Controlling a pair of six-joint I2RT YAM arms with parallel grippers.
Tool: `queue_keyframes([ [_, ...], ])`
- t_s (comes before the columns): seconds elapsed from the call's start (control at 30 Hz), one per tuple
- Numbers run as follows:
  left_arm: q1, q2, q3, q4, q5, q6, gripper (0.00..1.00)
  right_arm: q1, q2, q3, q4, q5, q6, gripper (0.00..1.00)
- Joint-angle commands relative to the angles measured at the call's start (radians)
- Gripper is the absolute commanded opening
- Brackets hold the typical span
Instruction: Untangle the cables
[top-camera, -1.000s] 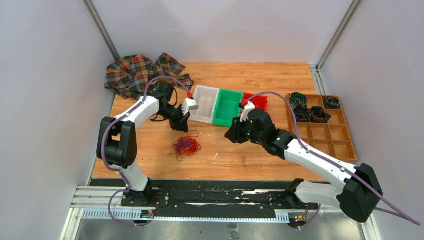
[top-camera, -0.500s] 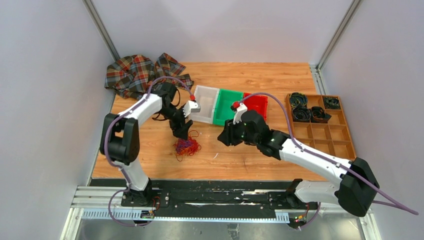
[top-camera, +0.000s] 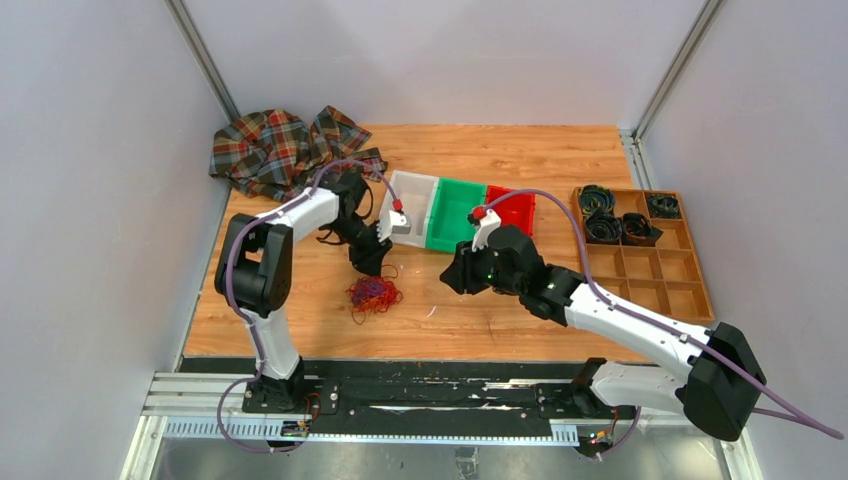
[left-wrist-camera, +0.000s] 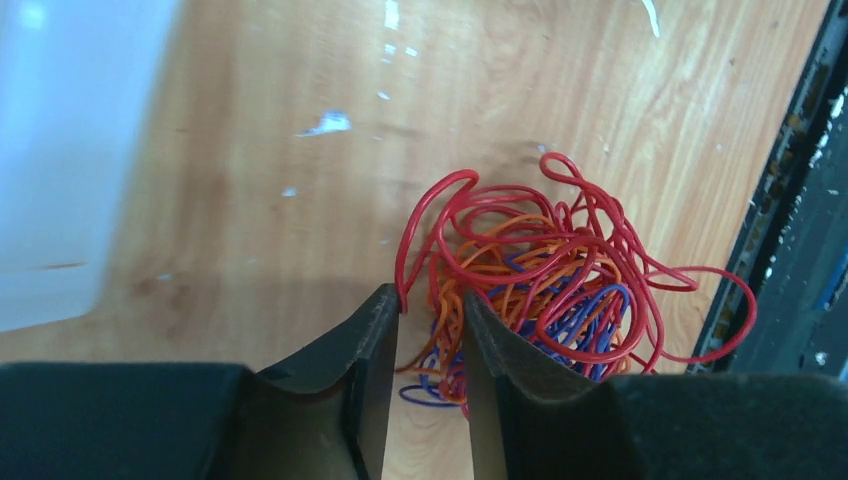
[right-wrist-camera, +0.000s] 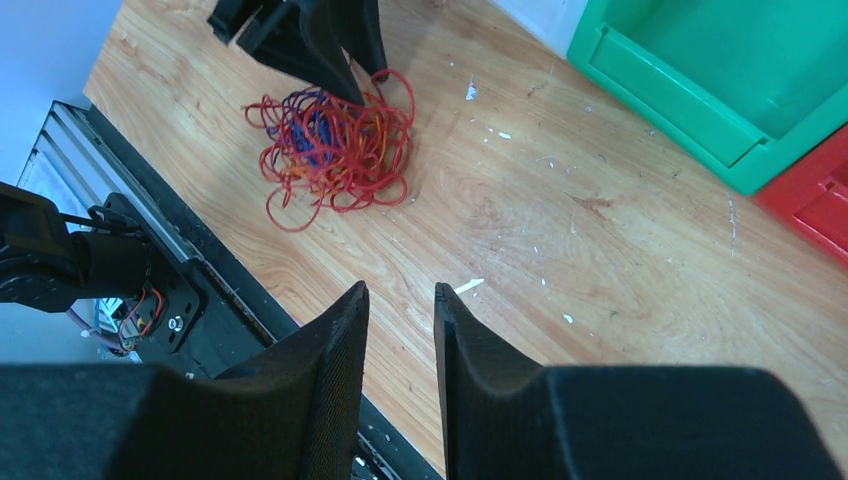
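We note a wood surface (top-camera: 520, 300), bins (top-camera: 455, 212) at its back. The right hand (right-wrist-camera: 398, 290) hangs over bare wood, apart to the right of the cables (right-wrist-camera: 335, 140); jaws narrow, nothing in them. The left hand (left-wrist-camera: 430, 297) sits low at the cables' far edge; jaws narrow, orange strands loose in the gap, none gripped as far as we see. Best, we judge: close on one colour only, lift slowly, right hand pinning the rest.
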Motion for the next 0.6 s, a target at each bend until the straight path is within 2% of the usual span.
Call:
queue_keyframes([
  [0.0,-0.022,-0.041,-0.06,-0.016,0.022,0.025,0.3,0.014,0.012,0.001,0.032,0.008,0.01,0.3],
  [0.13,-0.023,-0.089,-0.05,-0.028,0.016,-0.009,0.02,0.014,0.02,0.006,0.049,-0.002,0.01,0.27],
  [0.43,-0.026,-0.318,0.094,-0.171,0.01,-0.161,0.01,0.024,0.032,0.027,0.1,-0.005,0.002,0.25],
  [0.5,-0.027,-0.361,0.103,-0.197,0.01,-0.189,0.01,0.033,0.043,0.045,0.109,-0.002,-0.006,0.29],
  [0.57,-0.031,-0.401,0.102,-0.216,0.01,-0.21,0.01,0.046,0.053,0.065,0.12,0.002,-0.017,0.37],
])
